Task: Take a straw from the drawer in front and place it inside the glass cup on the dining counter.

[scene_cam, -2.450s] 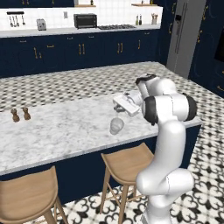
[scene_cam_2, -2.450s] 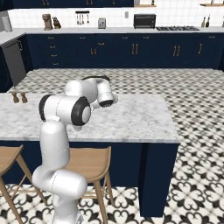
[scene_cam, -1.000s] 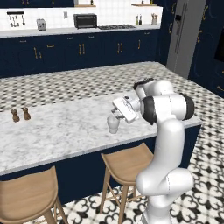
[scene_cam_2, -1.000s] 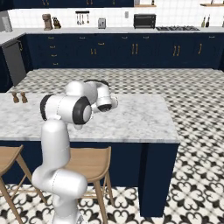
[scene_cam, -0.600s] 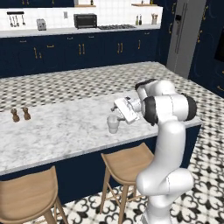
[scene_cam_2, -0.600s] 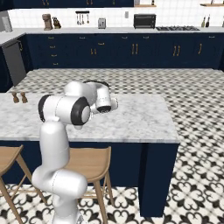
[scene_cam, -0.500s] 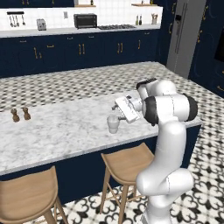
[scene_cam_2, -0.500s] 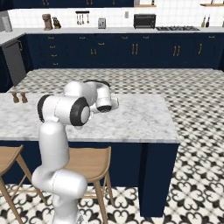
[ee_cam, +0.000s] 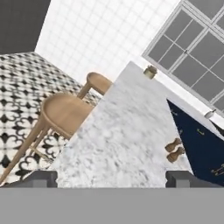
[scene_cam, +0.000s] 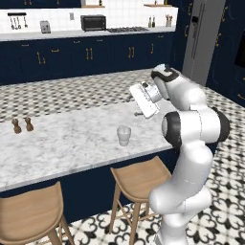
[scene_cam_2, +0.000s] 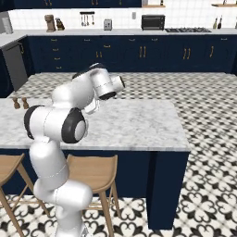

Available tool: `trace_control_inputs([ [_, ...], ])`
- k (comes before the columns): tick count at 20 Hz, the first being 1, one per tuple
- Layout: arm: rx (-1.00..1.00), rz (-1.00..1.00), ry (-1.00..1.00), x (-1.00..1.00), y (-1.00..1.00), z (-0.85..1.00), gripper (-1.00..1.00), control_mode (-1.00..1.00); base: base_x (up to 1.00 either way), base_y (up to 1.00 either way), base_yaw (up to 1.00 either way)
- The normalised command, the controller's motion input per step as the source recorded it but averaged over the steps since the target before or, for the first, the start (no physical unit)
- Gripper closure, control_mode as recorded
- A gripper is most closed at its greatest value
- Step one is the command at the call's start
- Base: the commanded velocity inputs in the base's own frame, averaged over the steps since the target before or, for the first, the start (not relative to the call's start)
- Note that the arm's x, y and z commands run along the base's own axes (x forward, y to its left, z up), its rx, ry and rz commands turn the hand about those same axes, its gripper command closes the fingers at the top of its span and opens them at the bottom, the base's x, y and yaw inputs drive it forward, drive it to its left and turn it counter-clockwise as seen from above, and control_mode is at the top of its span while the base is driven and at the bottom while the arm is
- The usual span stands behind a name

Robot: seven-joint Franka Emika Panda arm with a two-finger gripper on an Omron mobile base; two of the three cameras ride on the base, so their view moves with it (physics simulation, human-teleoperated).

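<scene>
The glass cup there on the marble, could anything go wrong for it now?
The glass cup stands upright and free on the dining counter, with the gripper raised just beyond it. A low swing of the arm might knock it over. I cannot make out a straw in it, so the drop may have missed.

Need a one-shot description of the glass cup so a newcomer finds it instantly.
Look at the long marble dining counter with wooden stools along its near side. The glass cup stands alone near that front edge. It is a pale translucent tumbler, unlike the two small brown shakers far along the slab.
</scene>
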Motion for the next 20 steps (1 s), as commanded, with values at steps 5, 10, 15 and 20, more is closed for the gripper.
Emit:
trace_control_inputs([
  [5, -0.55, 0.0, -0.54, -0.21, 0.09, 0.63, -1.0, -1.0, 0.0, 0.0, 0.0],
  [10, -0.62, 0.02, -0.42, -0.4, 0.24, 0.16, -1.0, -1.0, 0.0, 0.0, 0.0],
  [15, -0.57, 0.06, -0.23, -0.58, 0.31, -0.05, -1.0, -1.0, 0.0, 0.0, 0.0],
  [20, -0.44, 0.05, -0.09, -0.68, 0.27, -0.22, -1.0, -1.0, 0.0, 0.0, 0.0],
])
